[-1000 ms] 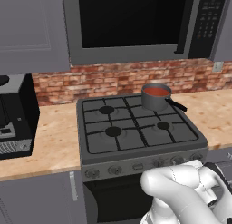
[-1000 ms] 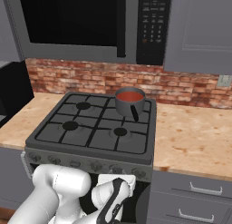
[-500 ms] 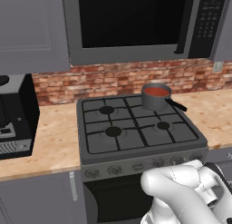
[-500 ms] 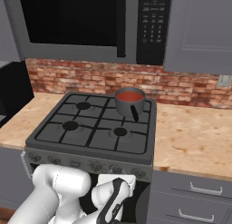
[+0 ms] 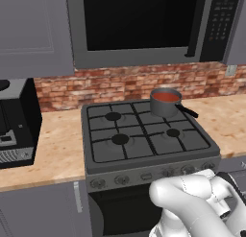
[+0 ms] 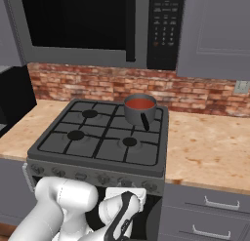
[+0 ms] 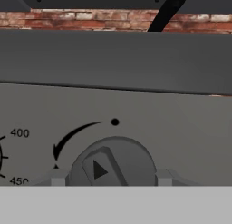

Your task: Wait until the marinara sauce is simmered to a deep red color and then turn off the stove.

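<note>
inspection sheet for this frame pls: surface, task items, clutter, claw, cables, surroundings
Surface: tan stone-look counter on both sides of the stove.
Job's things: stove, four burners, knob row along the front. Marinara sauce orange-red, in a grey saucepan on the back right burner, black handle pointing forward-right.
Clutter: black coffee machine on the left counter.
Claw: claw close up on a front knob, a fingertip on either side; contact cannot be told.
Cables: nothing seen.
Surroundings: microwave above the stove, brick backsplash, grey cabinets, wall outlet.
</note>
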